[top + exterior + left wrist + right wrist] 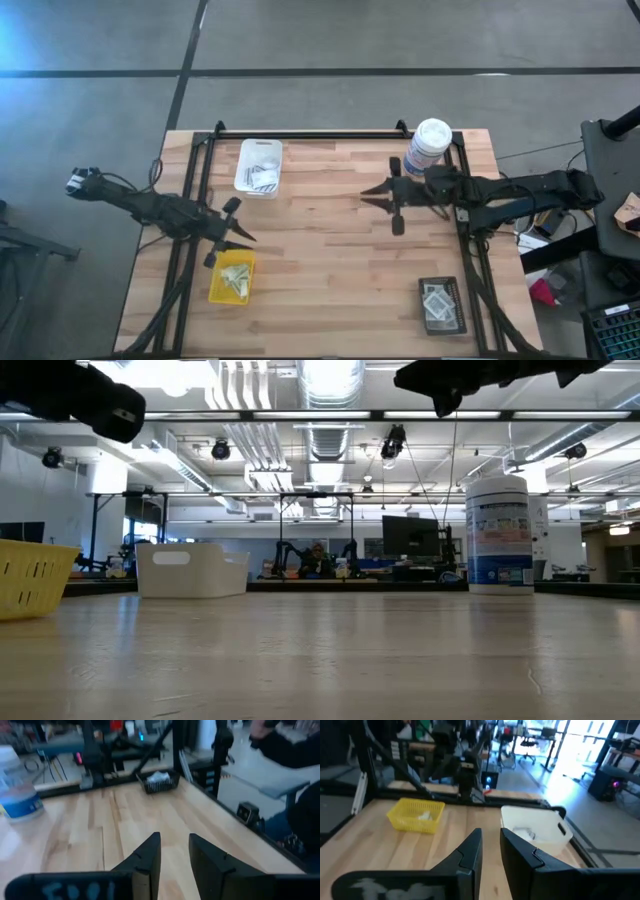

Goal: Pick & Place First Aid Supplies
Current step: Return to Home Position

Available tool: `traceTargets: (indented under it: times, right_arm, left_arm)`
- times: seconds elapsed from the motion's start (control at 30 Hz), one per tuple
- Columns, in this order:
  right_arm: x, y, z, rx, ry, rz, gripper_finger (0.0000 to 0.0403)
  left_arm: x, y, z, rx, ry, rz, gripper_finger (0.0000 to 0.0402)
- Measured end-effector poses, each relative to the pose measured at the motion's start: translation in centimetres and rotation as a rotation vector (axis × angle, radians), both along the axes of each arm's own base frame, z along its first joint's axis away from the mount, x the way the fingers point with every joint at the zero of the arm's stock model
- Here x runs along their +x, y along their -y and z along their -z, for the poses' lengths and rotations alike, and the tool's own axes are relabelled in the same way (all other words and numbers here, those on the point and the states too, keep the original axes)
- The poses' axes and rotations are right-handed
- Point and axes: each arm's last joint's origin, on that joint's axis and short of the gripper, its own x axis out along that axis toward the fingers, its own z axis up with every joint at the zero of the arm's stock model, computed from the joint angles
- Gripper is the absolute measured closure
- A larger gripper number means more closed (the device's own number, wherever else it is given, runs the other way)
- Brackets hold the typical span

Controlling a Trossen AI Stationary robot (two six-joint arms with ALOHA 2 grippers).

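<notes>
You have the first aid supplies lying in three trays. White-and-grey packets sit in the white tray, near the far edge of the worktop and toward its left side. Pale packets lie in the yellow tray, close to the left edge in the near half. Dark-centred packets fill the black tray, by the near right corner.

Your left gripper hangs above the worktop just on the far side of the yellow tray and points toward the middle. Its fingers stand a narrow gap apart with nothing between them. Your right gripper hovers over the right half, pointing toward the left side. It is likewise slightly parted and empty. The two grippers are well apart from each other.

The white canister stands at the far right corner, just beside the right arm. Seen from above, the arm's wrist overlaps the canister's base. Its label is blue and white, with print too small to read. Blue marks across the left gripper's body may be handwriting, but you cannot make them out. A black frame rail runs along the far edge. Behind the table, the low view shows a person far off in the room.
</notes>
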Motion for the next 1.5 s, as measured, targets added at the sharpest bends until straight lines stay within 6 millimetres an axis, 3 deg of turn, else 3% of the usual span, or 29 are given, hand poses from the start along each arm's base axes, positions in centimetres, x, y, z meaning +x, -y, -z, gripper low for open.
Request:
traceTargets:
  times: [0.17,0.4,0.7,1.07,1.5]
  right_arm:
    - [-1.0,1.0,0.2,-0.004,0.049,0.028,0.0338]
    - [-2.7,1.3,2.4,0.013,0.053,0.053,0.0343]
    - [-7.0,1.6,4.5,0.072,0.214,0.119,0.0342]
    - [-10.8,1.3,7.3,0.046,0.334,0.222,0.0342]
    - [-13.1,0.9,9.1,0.063,0.478,0.197,0.0351]
  left_arm:
    - [-1.0,-0.4,0.5,-0.016,0.119,0.000,0.0305]
    - [-2.1,-0.7,1.8,-0.064,0.197,-0.008,0.0305]
    - [-2.8,-1.0,3.0,-0.105,0.269,-0.009,0.0305]
    - [-2.6,-1.0,4.3,-0.176,0.301,-0.019,0.0308]
    - [-2.6,-1.0,4.1,-0.180,0.315,-0.019,0.0369]
